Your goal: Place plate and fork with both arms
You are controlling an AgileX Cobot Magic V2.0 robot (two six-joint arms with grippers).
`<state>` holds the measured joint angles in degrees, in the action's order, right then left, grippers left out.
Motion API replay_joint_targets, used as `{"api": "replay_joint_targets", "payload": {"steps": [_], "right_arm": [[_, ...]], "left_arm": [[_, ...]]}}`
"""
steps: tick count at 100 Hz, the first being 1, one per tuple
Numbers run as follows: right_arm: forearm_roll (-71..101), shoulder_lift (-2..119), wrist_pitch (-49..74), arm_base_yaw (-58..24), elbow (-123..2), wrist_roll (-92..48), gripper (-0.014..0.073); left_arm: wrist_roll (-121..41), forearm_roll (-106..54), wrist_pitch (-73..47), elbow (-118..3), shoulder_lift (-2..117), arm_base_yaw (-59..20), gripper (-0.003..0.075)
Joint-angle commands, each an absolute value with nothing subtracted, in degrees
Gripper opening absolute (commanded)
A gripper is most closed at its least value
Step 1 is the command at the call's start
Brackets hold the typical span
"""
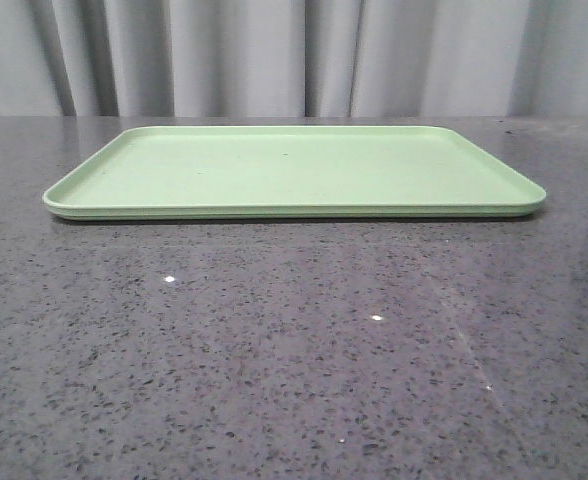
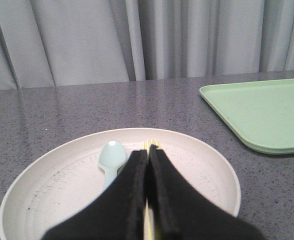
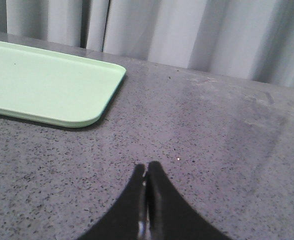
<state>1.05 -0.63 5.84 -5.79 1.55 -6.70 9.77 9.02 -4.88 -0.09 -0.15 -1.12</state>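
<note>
Left gripper (image 2: 150,156) clenched on fork (image 2: 150,144) over plate (image 2: 52,192), beside spoon (image 2: 111,159); right gripper (image 3: 146,172) closed, empty, above bare surface (image 3: 212,150). Thin pinch: fork likely to twist or slip before reaching tray (image 2: 267,112).

The flat rectangular light-green plastic tray (image 1: 294,170) has a smooth, satin finish with faint dark flecks. It lies on the dark grey speckled stone-look table (image 1: 274,360), polished enough to throw small glints. Beside the tray, the shallow round cream plate (image 2: 52,185) looks matt, with fine dark speckles and scuffs. In it, the pale blue spoon (image 2: 111,160) and the thin yellow fork (image 2: 151,145) look like smooth plastic. Behind the tray hangs a grey cloth curtain (image 1: 274,50) in soft matt folds.
</note>
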Motion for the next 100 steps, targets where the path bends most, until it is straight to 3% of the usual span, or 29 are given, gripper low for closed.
{"api": "replay_joint_targets", "payload": {"steps": [1,47,63,100], "right_arm": [[0.3,-2.0,1.2,-5.6,1.2,-6.8,-0.0118],[0.0,-1.9,-3.0,-5.6,-0.5,-6.8,-0.0118],[1.0,-0.7,3.9,-5.6,-7.3,-6.8,-0.0118],[1.2,11.8,27.6,-5.6,-28.3,-6.8,-0.0118]], "left_arm": [[10.3,9.0,0.0,0.6,-2.0,-1.0,-0.0020],[10.3,9.0,-0.4,-2.0,-2.0,-1.0,-0.0020],[10.3,3.2,-4.2,-7.5,-0.6,-1.0,-0.0020],[10.3,2.4,-31.9,-31.1,11.7,-1.0,-0.0020]]}}
